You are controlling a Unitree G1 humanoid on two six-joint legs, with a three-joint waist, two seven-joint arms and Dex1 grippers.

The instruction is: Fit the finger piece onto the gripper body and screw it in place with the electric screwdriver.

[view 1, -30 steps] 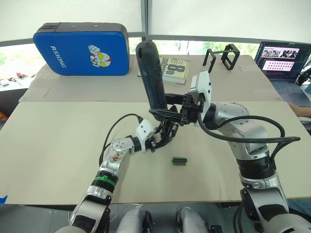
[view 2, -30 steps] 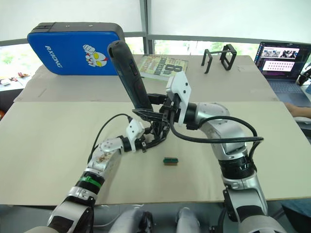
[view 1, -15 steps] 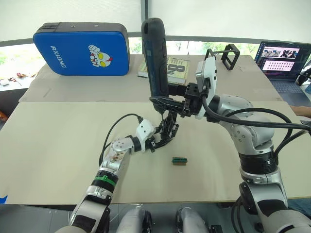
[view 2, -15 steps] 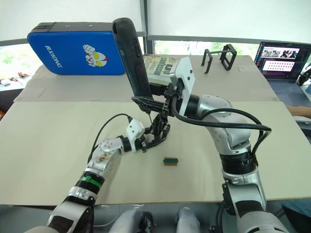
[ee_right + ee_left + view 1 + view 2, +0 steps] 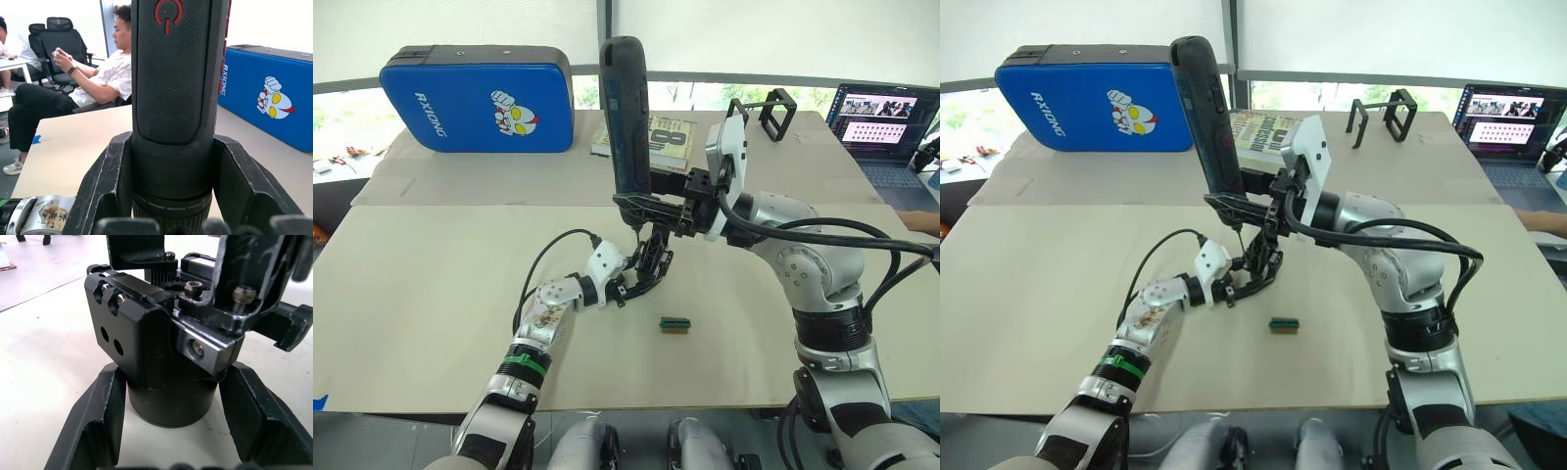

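Black blocky gripper body (image 5: 161,362) with a smooth round cylindrical base stands on the matte beige tabletop (image 5: 431,284), its base pinched between the left claw's (image 5: 171,431) 2 fingers. Above it, the right claw (image 5: 171,196), arm bent inward, clamps the thick, textured dark-grey electric screwdriver (image 5: 626,117) nearly upright, bit pointing down.

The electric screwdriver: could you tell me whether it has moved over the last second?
Yes. The electric screwdriver has swung from a lean to upright, its top now higher against the blue pad.
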